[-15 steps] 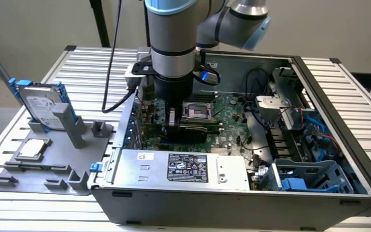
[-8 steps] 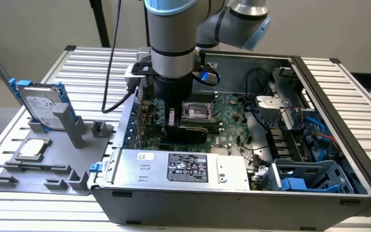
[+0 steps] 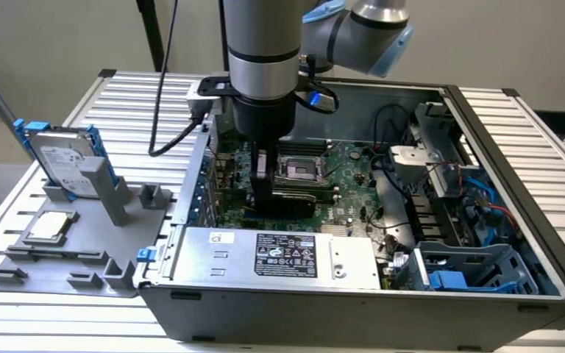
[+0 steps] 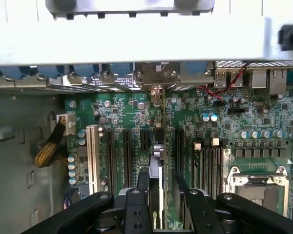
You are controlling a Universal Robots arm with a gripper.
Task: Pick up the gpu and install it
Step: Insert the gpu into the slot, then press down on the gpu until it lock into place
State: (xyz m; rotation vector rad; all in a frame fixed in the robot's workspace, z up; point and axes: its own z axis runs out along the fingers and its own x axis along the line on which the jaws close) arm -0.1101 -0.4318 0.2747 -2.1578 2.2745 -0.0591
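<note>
Green motherboard [image 3: 346, 173] fills the floor of the open computer case [image 3: 518, 147] in the exterior view, and the arm reaches straight down into it, the claw [image 3: 263, 195] low over the expansion slots with the gpu [image 3: 260, 176] standing on edge between its fingers as a thin dark card. On the slatted surface [image 3: 135, 92] to the exterior view's left, a grey holder carries the silver hard drive [image 3: 62, 158] with blue rails and the small CPU chip [image 3: 50, 226], well apart from the work. From the wrist view, the gpu [image 4: 158, 170] is seen edge-on, running up to its metal bracket [image 4: 158, 78] at the case's rear wall, lined up with one of the black slots [image 4: 178, 151]. The black fingers [image 4: 141, 195] stand slightly apart on either side of the card, and whether they press it or have let go I cannot tell. The risk, as I judge it, is a card only partly seated: if its edge sits off the slot or tilts, pushing could bend contacts, and a loose grip would let it lean sideways.
</note>
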